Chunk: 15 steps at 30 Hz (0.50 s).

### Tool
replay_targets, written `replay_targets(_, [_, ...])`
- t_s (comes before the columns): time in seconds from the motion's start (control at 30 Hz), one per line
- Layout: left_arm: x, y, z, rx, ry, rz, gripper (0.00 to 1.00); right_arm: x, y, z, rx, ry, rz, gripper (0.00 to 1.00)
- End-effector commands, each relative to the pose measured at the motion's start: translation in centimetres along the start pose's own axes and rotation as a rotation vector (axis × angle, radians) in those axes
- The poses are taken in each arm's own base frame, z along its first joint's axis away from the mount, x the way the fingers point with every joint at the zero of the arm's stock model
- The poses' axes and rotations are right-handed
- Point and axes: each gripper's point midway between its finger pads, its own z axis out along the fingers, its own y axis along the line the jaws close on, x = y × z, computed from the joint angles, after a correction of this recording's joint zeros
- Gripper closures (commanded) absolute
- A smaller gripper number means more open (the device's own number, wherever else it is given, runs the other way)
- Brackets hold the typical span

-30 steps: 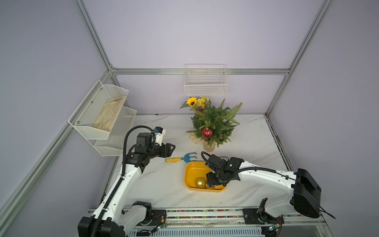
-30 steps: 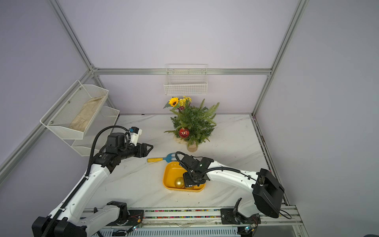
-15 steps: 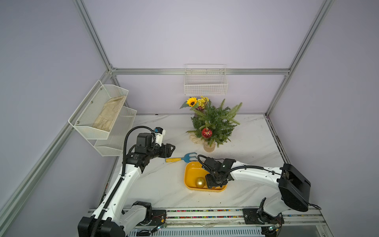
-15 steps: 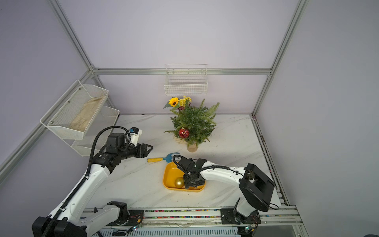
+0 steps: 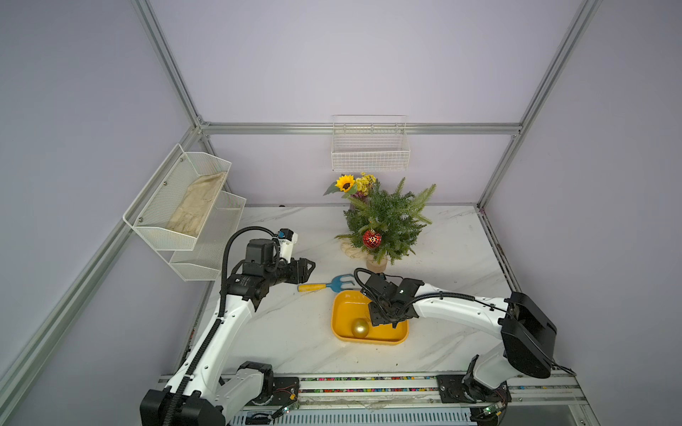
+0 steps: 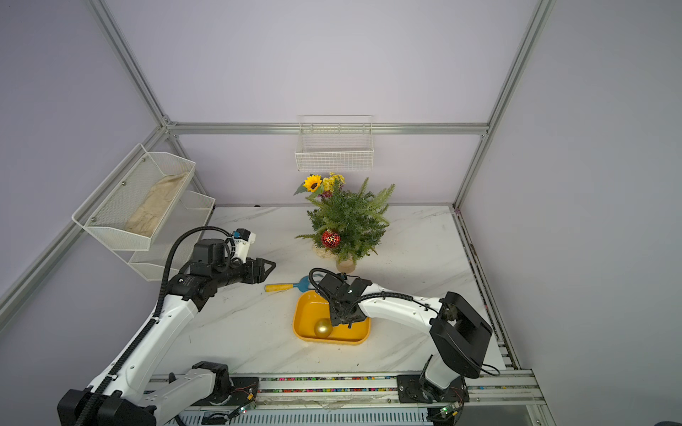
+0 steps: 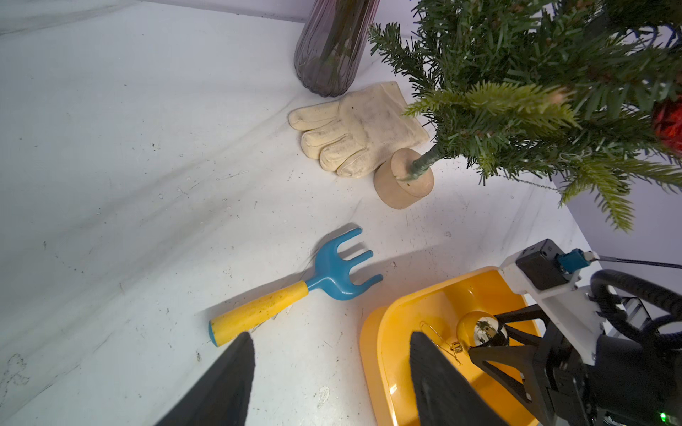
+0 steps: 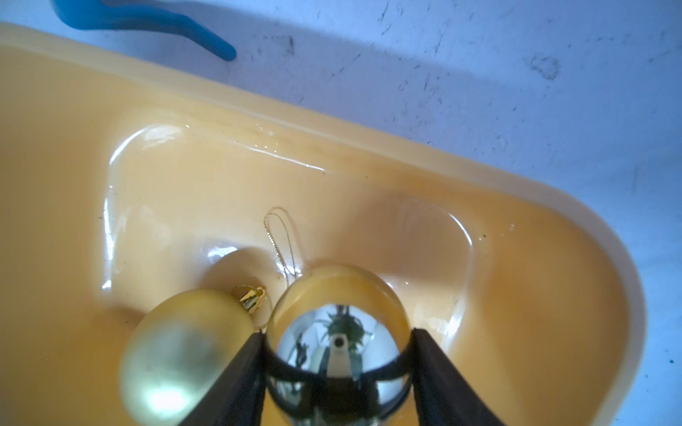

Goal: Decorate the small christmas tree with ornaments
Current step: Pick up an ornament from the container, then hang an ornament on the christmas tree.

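Narrowed since the earlier frame, the right gripper (image 8: 337, 332) was clamped on the shiny gold bauble (image 8: 337, 295) in the yellow tray (image 5: 335, 317), lower centre; the left gripper (image 7: 331, 335) was held wide, empty; pickup was judged under way; a lift to the small christmas tree (image 5: 387, 221) above was needed.

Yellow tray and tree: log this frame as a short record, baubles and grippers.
red faceted bauble: hanging on the small green christmas tree
matte gold bauble: lying in the yellow plastic tray
shiny mirror-like gold bauble: in the tray, beside the matte one
right gripper: closed on the shiny bauble, fingers on both its sides
left gripper: open, empty, above the table
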Motion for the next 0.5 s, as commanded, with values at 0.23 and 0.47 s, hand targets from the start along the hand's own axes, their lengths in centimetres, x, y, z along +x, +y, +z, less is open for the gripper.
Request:
replay_targets(0.23, [-0.8, -0.2, -0.6, -0.001, -0.032, 0.020, 0.33, -2.8, 0.3, -4.2, -0.108, -0.116, 0.066, 0.42])
replay_targets(0.47, [-0.8, -0.2, -0.6, 0.002, -0.032, 0.020, 0.33, -3.8, 0.2, -7.5, -0.171, -0.179, 0.090, 0.42])
